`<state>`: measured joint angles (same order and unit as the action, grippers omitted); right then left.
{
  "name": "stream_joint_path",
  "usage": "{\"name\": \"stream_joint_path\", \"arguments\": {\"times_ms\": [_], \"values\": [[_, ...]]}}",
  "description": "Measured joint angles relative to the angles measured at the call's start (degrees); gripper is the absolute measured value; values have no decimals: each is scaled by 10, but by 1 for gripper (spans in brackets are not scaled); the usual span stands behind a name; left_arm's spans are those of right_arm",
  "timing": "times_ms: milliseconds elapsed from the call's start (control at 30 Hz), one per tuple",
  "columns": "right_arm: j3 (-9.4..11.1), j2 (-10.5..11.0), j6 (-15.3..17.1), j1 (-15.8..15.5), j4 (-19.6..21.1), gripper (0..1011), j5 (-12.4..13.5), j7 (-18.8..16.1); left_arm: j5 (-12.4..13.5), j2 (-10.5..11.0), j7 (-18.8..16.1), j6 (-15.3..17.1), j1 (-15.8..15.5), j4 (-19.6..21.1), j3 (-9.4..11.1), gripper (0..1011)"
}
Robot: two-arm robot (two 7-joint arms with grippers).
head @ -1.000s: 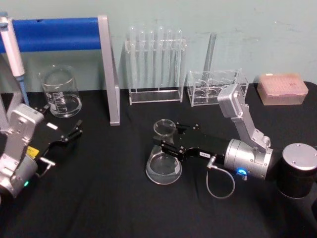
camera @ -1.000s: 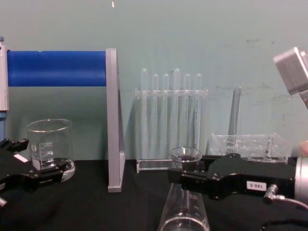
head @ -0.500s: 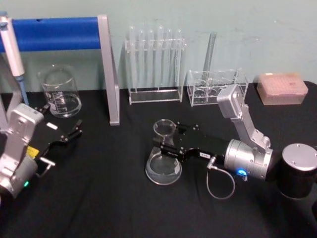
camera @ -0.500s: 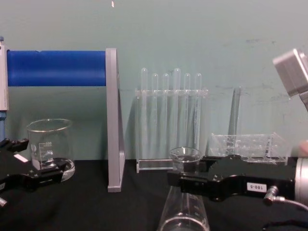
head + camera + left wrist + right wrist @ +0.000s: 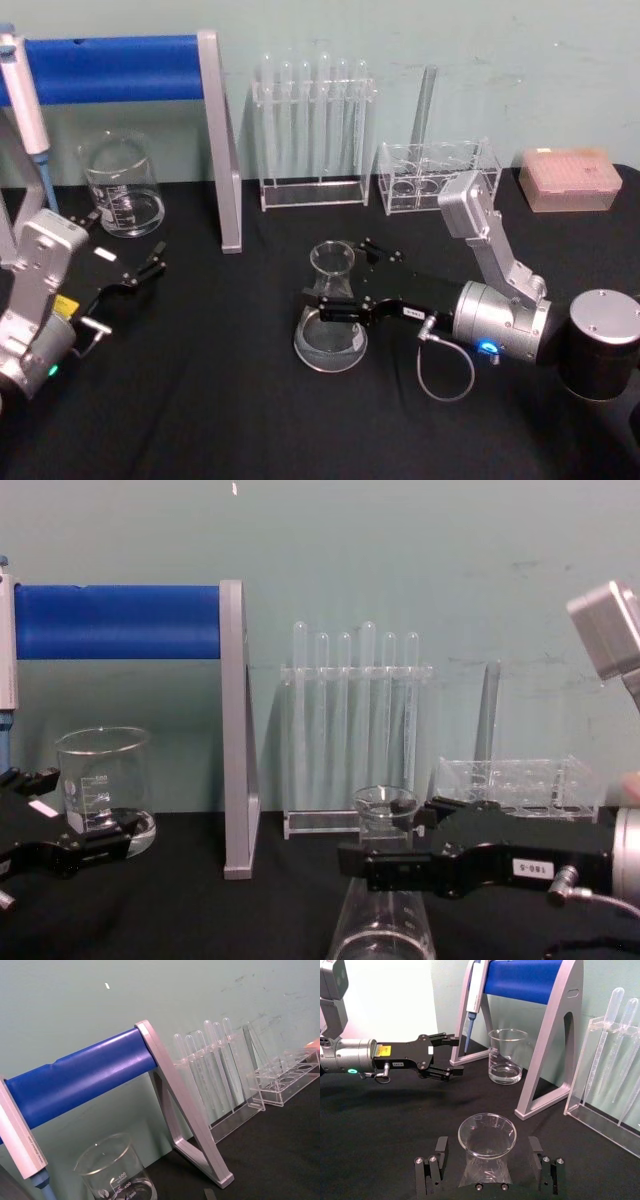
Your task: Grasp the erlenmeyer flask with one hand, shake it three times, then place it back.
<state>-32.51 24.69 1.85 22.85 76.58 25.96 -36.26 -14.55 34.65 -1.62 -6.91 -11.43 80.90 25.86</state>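
straddling erlenmeyer flask (image 5: pixel 330 320) neck: right gripper (image 5: pixel 344 283), jaws wide | tag "180-5" | left gripper (image 5: pixel 150 266) parked, jaws apart

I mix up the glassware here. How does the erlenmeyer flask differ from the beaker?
The erlenmeyer flask tapers from a wide base to a narrow neck; the beaker is straight-sided. The flask stands mid-table between the open fingers of the right gripper; the beaker stands at the back left, near the idle left gripper. Both are clear glass, upright, with printed markings.
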Motion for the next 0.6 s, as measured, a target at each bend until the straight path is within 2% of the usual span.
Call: {"name": "stream_joint_path", "arguments": {"times_ms": [33,600], "values": [[0,0,0,0,0,1003,0,0,0,0,0,0,0,0,0,1001],[0,0,-1,0,0,1000,1,0,0,0,0,0,0,0,0,1001]]}}
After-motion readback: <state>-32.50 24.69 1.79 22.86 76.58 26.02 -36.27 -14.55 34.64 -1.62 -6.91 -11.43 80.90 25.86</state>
